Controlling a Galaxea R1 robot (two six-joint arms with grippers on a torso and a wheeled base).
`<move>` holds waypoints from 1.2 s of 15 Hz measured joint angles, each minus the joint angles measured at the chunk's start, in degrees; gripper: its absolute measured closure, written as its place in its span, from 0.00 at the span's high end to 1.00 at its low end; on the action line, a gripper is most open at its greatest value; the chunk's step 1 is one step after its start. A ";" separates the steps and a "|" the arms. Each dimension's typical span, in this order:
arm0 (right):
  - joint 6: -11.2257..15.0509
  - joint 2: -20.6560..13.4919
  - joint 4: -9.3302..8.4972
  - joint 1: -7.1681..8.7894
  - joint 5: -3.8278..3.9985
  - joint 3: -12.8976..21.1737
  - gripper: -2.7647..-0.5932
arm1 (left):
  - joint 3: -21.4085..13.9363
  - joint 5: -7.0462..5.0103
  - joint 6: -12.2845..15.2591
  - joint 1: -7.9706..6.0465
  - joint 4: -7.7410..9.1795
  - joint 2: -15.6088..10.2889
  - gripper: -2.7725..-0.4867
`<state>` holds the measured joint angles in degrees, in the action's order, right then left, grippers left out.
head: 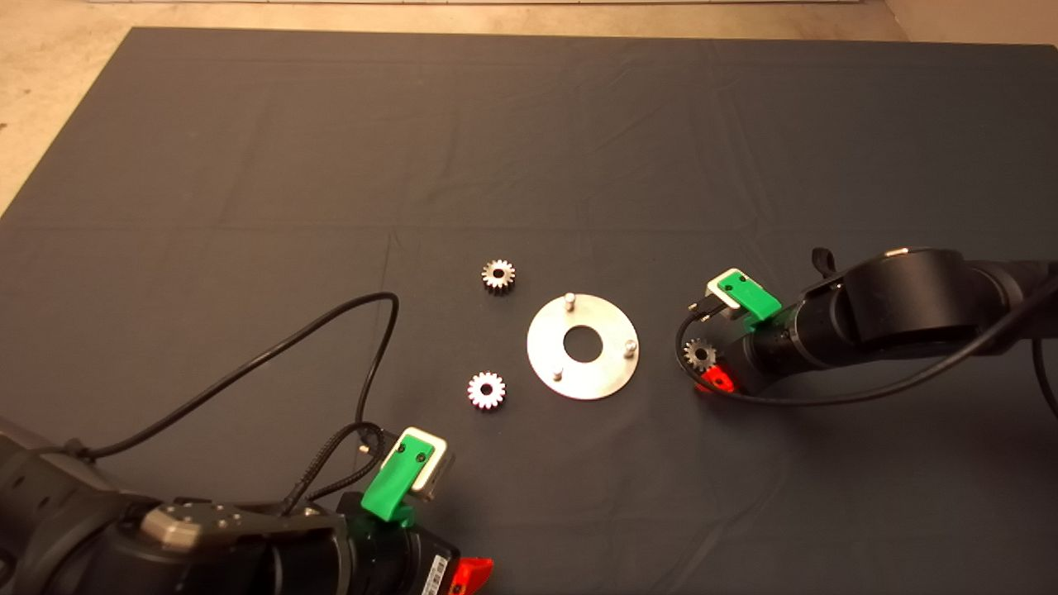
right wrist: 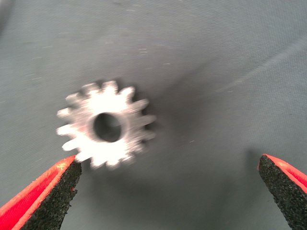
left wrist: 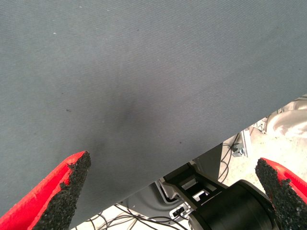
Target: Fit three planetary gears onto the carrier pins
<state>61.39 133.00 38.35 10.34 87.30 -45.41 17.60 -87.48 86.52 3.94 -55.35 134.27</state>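
Note:
The shiny round disc (head: 597,376) lies flat mid-mat, and the three carrier pins (head: 569,299) (head: 631,347) (head: 559,373) stand bare around its central hole. Two planetary gears lie flat to its left, one farther back (head: 498,275) and one nearer (head: 486,390). A third gear (head: 701,354) (right wrist: 106,125) lies on the mat just right of the disc. My right gripper (head: 716,351) (right wrist: 168,191) hovers open over it, the gear close to one finger (right wrist: 45,194) and untouched. My left gripper (head: 471,570) (left wrist: 172,191) waits open at the mat's near edge, holding nothing.
A black cable (head: 273,355) loops over the mat from the left arm toward the middle. The left wrist view shows the mat's edge with robot base hardware (left wrist: 225,206) and cables beyond it. Pale floor (head: 50,91) borders the mat at the far left.

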 joint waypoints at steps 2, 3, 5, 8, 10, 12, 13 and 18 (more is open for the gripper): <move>0.01 0.00 -1.64 0.02 -3.17 -1.69 0.99 | 0.00 0.00 0.00 0.00 0.00 0.18 0.87; 0.01 0.02 -3.20 0.02 -5.66 -2.24 0.99 | 0.00 0.00 0.01 0.00 -0.02 0.18 0.87; 0.01 0.51 -5.37 0.02 -8.17 -3.01 0.99 | 0.00 0.00 0.02 0.00 0.00 0.22 0.87; 0.04 1.85 -5.42 0.02 -8.45 -3.34 0.99 | 0.00 0.00 0.04 0.00 0.00 0.32 0.87; 0.04 2.67 -5.61 0.05 -8.77 -3.66 0.99 | 0.00 0.00 0.04 0.00 0.00 0.33 0.87; 0.01 2.89 -5.75 0.32 -8.74 -4.96 0.99 | 0.00 0.00 0.04 0.00 0.00 0.33 0.87; -0.01 2.91 -5.78 0.79 -8.69 -5.67 0.99 | 0.00 -0.02 0.04 0.00 0.00 0.32 0.87; -0.04 3.19 -5.85 1.71 -8.66 -6.05 0.93 | 0.00 0.00 0.06 0.00 0.00 0.32 0.87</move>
<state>61.36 136.19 32.50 12.04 78.64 -51.46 17.60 -87.48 86.58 3.94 -55.35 134.58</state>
